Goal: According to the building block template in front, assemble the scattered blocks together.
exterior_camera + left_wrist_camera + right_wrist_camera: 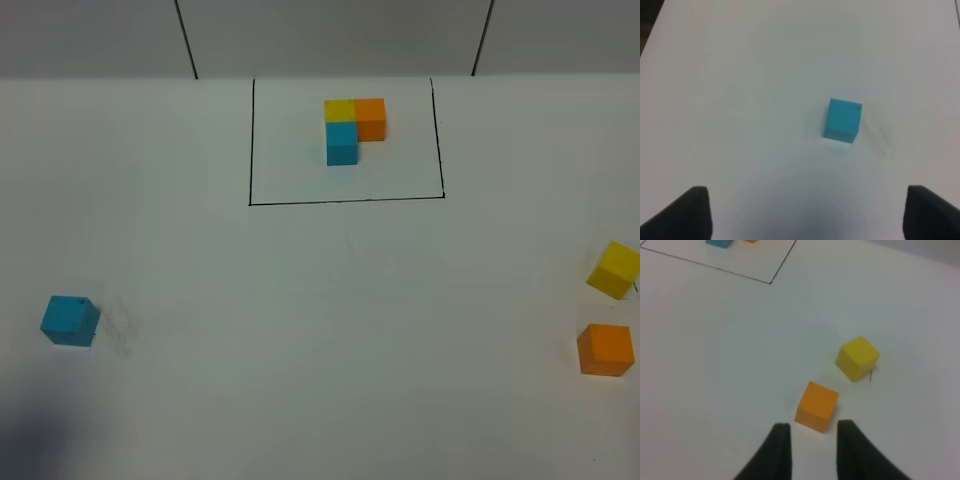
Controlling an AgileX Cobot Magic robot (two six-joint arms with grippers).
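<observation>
Judging by the layout, nothing is assembled yet: all three loose cubes lie apart on the tabletop (320,330). The template (354,130) sits inside its black frame (345,201) at the far middle, a yellow corner with orange and cyan arms. The cyan cube (70,321) lies alone far to the left. The yellow cube (613,269) and orange cube (605,350) lie near each other at the right edge, not touching. The left fingers (690,215) are spread wide and empty, with the cyan cube ahead of them. The right fingers (777,452) stand narrowly apart, holding nothing, tips just short of the orange cube. Every pick and every join is left to do.
</observation>
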